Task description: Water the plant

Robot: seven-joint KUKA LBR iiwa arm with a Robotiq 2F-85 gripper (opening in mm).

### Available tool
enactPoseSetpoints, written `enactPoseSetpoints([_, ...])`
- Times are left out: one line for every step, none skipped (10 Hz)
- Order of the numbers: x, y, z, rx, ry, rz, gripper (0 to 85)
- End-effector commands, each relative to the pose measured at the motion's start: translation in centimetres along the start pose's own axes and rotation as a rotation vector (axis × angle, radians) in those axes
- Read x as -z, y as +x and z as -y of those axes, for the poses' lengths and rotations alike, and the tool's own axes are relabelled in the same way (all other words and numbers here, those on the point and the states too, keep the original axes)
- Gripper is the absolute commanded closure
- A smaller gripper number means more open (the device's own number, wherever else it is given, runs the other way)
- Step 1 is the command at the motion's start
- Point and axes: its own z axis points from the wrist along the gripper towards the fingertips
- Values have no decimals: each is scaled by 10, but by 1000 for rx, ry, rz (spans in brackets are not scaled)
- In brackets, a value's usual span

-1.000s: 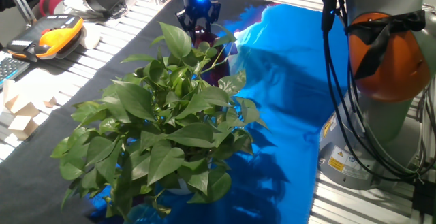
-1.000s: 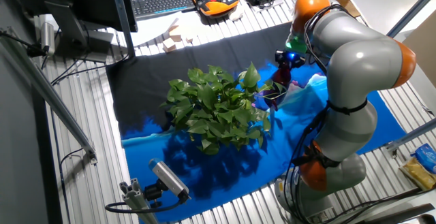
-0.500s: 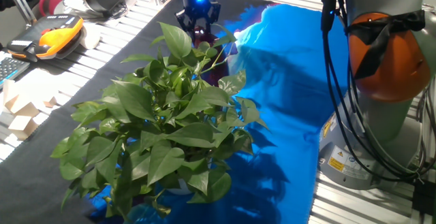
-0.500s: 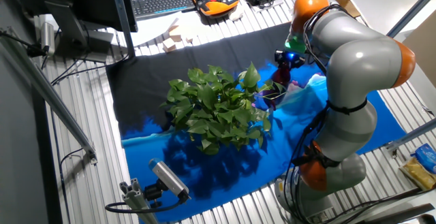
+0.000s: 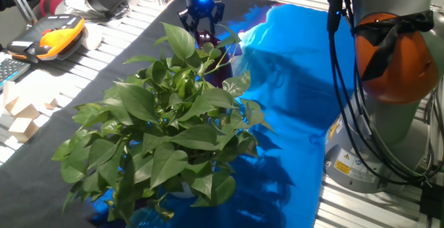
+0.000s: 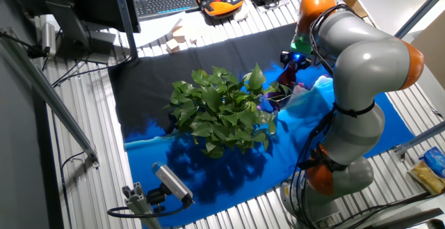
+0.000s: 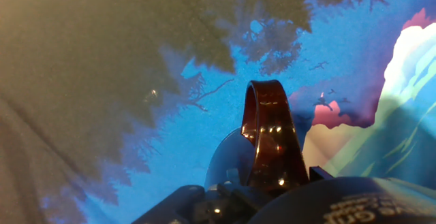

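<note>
The plant [image 5: 163,127] is a big bushy houseplant with glossy green leaves, standing mid-table on black and blue cloth; it also shows in the other fixed view [image 6: 222,111]. My gripper [image 5: 202,21] hangs just behind the plant's far side, also seen in the other fixed view [image 6: 292,67]. A dark maroon watering can [image 5: 210,46] sits under it, mostly hidden by leaves. In the hand view its glossy arched handle [image 7: 271,139] rises right at the gripper, which is part open; the fingertips themselves are hidden.
A blue printed cloth [image 5: 298,82] covers the table's right side. The robot's base and cables [image 5: 388,89] stand at the right. An orange teach pendant [image 5: 59,30] and wooden blocks [image 5: 21,114] lie at the left. A keyboard [image 6: 167,3] and a small camera [image 6: 170,182] sit at the edges.
</note>
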Motion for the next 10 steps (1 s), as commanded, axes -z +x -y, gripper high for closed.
enactPoseSetpoints([8, -2, 0, 2, 0, -5, 340])
enactPoseSetpoints([21, -4, 0, 9, 2, -4, 340])
enactPoseSetpoints([38, -5, 0, 28, -15, -3, 340])
enactPoseSetpoints([53, -5, 1, 61, -82, -35, 340])
enactPoseSetpoints([66, -4, 0, 95, -121, -46, 510])
enactPoseSetpoints([79, -3, -1, 131, -123, -36, 680])
enactPoseSetpoints([92, -1, -1, 168, -118, -32, 850])
enactPoseSetpoints([101, 1, 0, 194, -114, -23, 850])
enactPoseSetpoints([109, 4, 1, 229, -91, -1, 850])
enactPoseSetpoints([119, 6, 1, 286, -76, 23, 850])
